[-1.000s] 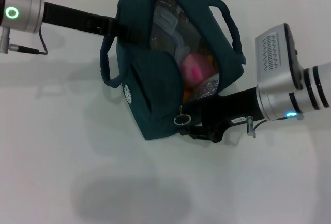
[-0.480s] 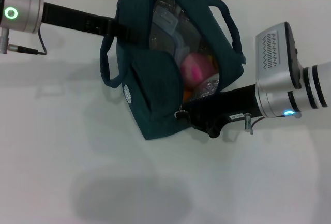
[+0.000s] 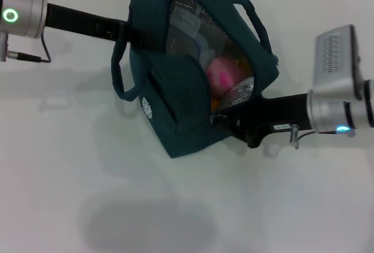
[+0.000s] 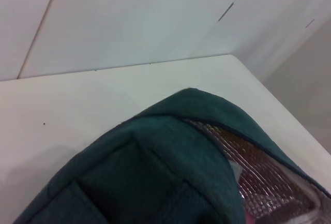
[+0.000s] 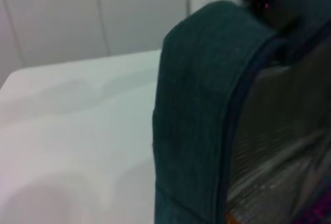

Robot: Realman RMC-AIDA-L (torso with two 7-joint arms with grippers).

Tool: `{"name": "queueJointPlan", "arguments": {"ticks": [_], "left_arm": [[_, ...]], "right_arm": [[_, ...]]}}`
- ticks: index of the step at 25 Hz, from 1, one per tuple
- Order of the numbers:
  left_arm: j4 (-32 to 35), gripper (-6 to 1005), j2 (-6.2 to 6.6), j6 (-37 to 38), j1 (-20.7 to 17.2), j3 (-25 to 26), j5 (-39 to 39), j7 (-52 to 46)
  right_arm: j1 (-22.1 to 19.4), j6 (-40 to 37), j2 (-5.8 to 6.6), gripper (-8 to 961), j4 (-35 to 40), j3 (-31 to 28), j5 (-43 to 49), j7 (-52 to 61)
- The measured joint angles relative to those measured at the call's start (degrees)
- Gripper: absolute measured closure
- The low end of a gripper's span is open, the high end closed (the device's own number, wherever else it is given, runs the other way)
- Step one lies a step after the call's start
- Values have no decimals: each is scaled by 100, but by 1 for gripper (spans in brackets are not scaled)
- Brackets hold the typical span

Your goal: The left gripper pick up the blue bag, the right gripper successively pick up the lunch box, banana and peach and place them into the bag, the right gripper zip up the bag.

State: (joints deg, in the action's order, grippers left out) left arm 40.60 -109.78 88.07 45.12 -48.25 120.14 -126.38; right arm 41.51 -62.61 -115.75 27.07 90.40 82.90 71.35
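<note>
blue bag (image 3: 175,107) held up by left claw (image 3: 137,34), right claw (image 3: 225,121) at its open corner

**Left wrist cam: pretty much half bag**

The blue bag (image 4: 155,172) fills the lower half of the frame, its dark teal fabric rising to a rounded hump around the centre. Stitched seams cross the fabric at lower left. At lower right the bag gapes open, showing crinkled silver foil lining (image 4: 264,180) with a hint of a clear plastic edge (image 4: 305,208) along the bottom right corner. Behind the bag sits a white table (image 4: 77,100), and pale wall panels (image 4: 129,17) take up the top of the frame.
</note>
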Motion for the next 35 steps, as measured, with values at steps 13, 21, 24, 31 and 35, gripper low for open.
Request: {"name": "queueJointPlan", "arguments": {"ticks": [13, 21, 24, 31, 35], "left_arm": [[1, 951, -5, 0, -4, 0, 1, 42], [1, 951, 11, -99, -12, 5, 5, 44], [1, 951, 15, -148, -12, 7, 26, 43], [1, 951, 3, -150, -13, 2, 50, 82], [1, 951, -18, -150, -25, 0, 51, 126]], "right_arm": [[-877, -956, 26, 942, 936, -843, -140, -504], [-695, -1191, 291, 941, 935, -848, 442, 262], [-632, -1414, 434, 940, 919, -865, 456, 521], [-494, -1529, 518, 939, 905, -1028, 447, 764], [-487, -1601, 438, 939, 942, -1329, 453, 700]]}}
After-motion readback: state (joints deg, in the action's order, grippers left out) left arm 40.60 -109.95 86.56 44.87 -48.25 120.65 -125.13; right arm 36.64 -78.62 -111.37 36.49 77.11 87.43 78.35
